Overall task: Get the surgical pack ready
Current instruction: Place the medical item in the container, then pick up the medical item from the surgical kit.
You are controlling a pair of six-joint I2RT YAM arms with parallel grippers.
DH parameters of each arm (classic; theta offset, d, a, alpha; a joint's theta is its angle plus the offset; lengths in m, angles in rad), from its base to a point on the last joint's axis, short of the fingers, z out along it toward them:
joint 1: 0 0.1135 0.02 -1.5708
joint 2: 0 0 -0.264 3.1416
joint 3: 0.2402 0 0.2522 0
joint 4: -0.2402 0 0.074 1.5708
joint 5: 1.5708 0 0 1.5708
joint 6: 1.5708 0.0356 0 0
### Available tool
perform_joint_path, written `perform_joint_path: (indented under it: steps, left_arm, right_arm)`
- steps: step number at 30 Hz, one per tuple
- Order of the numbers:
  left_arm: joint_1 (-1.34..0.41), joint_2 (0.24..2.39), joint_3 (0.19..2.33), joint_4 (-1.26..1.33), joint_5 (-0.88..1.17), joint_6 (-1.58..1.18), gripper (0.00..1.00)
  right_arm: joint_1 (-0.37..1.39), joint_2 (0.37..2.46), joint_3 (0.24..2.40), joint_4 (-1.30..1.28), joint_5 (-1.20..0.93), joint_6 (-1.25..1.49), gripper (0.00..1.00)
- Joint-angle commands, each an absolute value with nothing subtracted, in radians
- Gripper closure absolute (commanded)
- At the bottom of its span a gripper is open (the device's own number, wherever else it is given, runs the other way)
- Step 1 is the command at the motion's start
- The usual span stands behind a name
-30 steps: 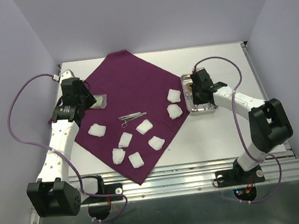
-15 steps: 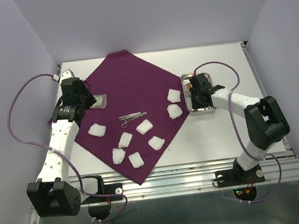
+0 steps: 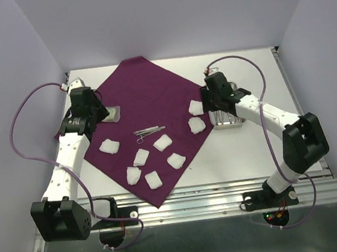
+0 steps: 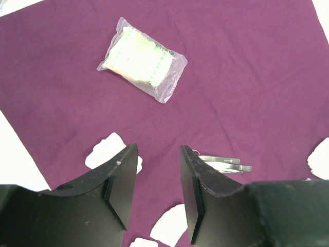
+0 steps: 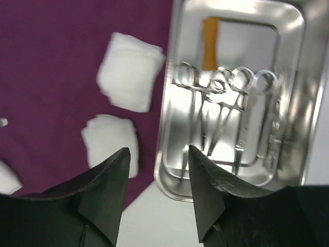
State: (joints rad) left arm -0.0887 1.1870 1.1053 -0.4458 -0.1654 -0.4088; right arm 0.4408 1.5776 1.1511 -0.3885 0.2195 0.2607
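Note:
The surgical pack, a large deep-purple cloth, lies spread as a diamond on the table. On it rest several white gauze pads, metal tweezers and a clear sealed packet. My left gripper hovers open over the cloth's left part, nothing between its jaws; the packet lies ahead of it. My right gripper hangs open and empty above the left rim of a steel tray, beside two gauze pads.
The steel tray sits just off the cloth's right corner and holds several ring-handled instruments and an orange-handled item. Tweezers lie right of my left fingers. White enclosure walls stand on three sides.
My right gripper has opened and moved from over the tray toward its left rim and the cloth. The left arm has stayed put.

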Motion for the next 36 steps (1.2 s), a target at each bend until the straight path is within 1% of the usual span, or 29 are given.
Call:
perform_joint_path:
  steps: [1,3,4,5,6,8,9,11,12,15,20,29,36]
  left_arm:
    - [-0.083,1.184,1.103,-0.422,-0.173,-0.41,0.51]
    - [-0.083,1.183,1.108,-0.423,-0.175,-0.413,0.51]
    - [-0.083,1.181,1.109,-0.428,-0.176,-0.413,0.51]
    - [-0.083,1.18,1.115,-0.434,-0.179,-0.413,0.51]
    - [-0.083,1.177,1.118,-0.437,-0.189,-0.413,0.51]
    - [-0.083,1.174,1.126,-0.449,-0.199,-0.411,0.51]
    - [-0.083,1.169,1.127,-0.452,-0.204,-0.411,0.51]
    - [-0.081,1.164,1.134,-0.465,-0.212,-0.41,0.51]
    - [-0.081,1.161,1.135,-0.469,-0.219,-0.408,0.51]
    - [-0.081,1.158,1.14,-0.474,-0.225,-0.41,0.51]
    - [-0.078,1.16,1.14,-0.483,-0.233,-0.407,0.51]
    - [-0.075,1.161,1.14,-0.48,-0.229,-0.408,0.51]
    - [-0.075,1.155,1.131,-0.479,-0.225,-0.41,0.51]
  right_arm:
    - [0.604,1.65,1.304,-0.362,0.19,0.17,0.44]
    - [0.661,1.762,1.374,-0.382,0.201,0.132,0.43]
    - [0.714,1.801,1.455,-0.391,0.202,0.118,0.43]
    - [0.738,1.839,1.492,-0.397,0.196,0.103,0.41]
    - [0.759,1.911,1.531,-0.399,0.195,0.074,0.41]
    - [0.802,1.978,1.631,-0.402,0.172,0.039,0.4]
    - [0.813,2.04,1.666,-0.405,0.166,0.029,0.4]
    - [0.833,2.098,1.764,-0.417,0.153,0.011,0.39]
    - [0.847,2.15,1.793,-0.431,0.138,0.008,0.37]
    - [0.867,2.212,1.896,-0.462,0.115,-0.028,0.36]
    - [0.876,2.301,1.959,-0.471,0.087,-0.032,0.36]
    - [0.876,2.37,1.999,-0.48,0.072,-0.038,0.37]
    - [0.876,2.372,2.0,-0.482,0.153,-0.018,0.38]
